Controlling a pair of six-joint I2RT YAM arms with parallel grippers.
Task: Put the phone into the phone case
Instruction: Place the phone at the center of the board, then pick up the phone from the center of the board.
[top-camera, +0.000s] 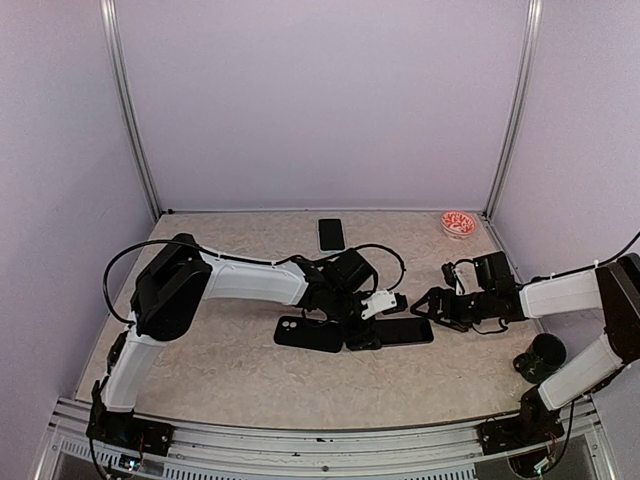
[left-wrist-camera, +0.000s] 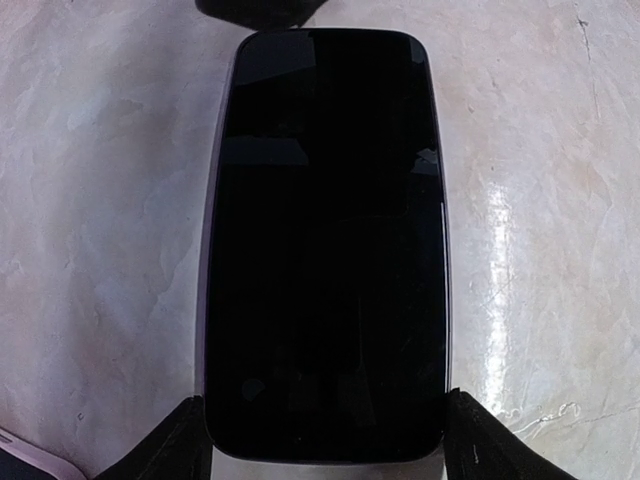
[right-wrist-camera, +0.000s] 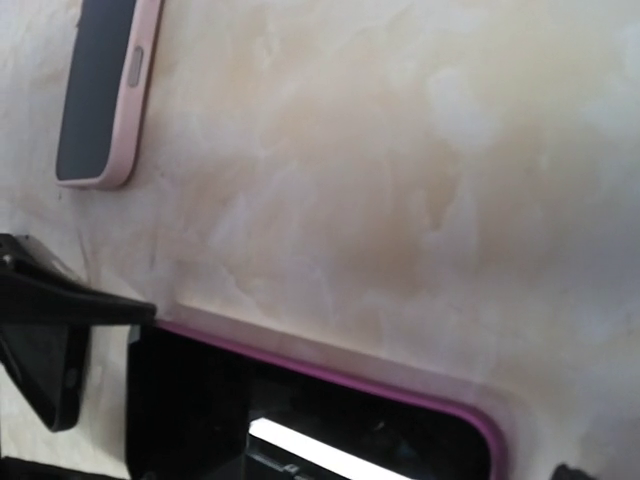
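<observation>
**Top view.** Table (top-camera: 230, 370): mottled beige, stone-look. Phone (top-camera: 400, 332): flat black slab lying at centre. Left tool (top-camera: 368, 322) straddles its end across the width. Case (top-camera: 308, 333): matte black, rounded corners, round camera cutout, just beside the phone. Right tool (top-camera: 422, 303): jaws wide, empty, near the phone's other end. Second phone (top-camera: 331, 235) and red-patterned dish (top-camera: 459, 224) lie along the far edge.

**Left wrist.** Glossy black screen with a pale rim. Fingers (left-wrist-camera: 170, 450) flank both long edges.

**Right wrist.** The phone's rim shows purple. The second phone's rim is pink.

No readable text, label, brand or number anywhere; phone (left-wrist-camera: 325, 240) screen dark.
</observation>
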